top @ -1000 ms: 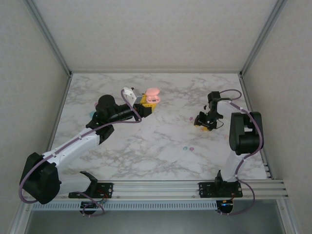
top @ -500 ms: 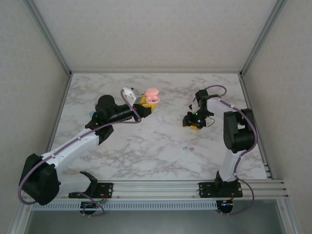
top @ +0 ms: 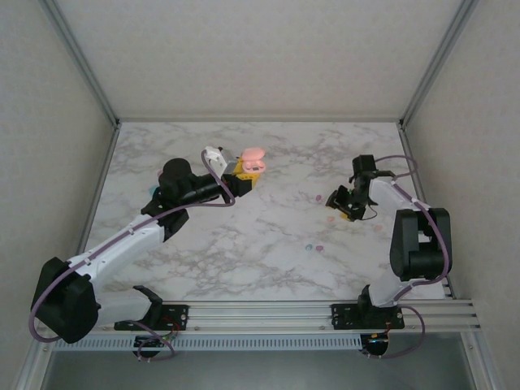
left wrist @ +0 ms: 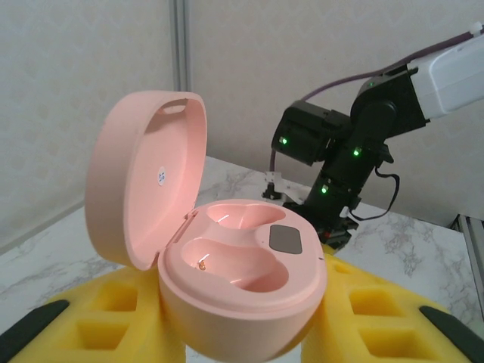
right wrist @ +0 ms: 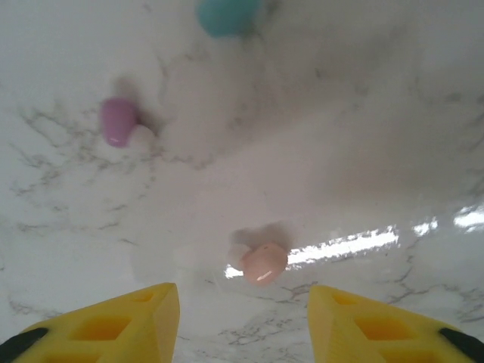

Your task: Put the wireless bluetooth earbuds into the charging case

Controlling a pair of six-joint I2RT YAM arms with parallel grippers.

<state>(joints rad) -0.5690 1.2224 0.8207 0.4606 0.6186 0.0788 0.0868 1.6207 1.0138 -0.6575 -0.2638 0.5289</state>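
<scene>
**A:** What takes up the most room?

**B:** The marble table. The left arm stretches across its left half toward the far side. The right arm bends over its right half.

**A:** And the charging case?

**B:** It is pink and oval, and sits near the far middle of the table. The left gripper has it clamped between its yellow pads. The lid stands open, tipped back to the left in the left wrist view. The two wells face up.

**A:** What about the right gripper?

**B:** It points down at the marble with its yellow fingers spread and nothing between them. I cannot tell whether the tips touch the surface.

**A:** Where are the earbuds?

**B:** At least five lie loose on the table, well apart from the case. A pink earbud sits just ahead of the right gripper's fingertips, in line with the gap. A purple earbud lies farther out, to the left in the right wrist view. The teal earbud lies at that view's top edge. From above, those two lie just beside each other.
</scene>
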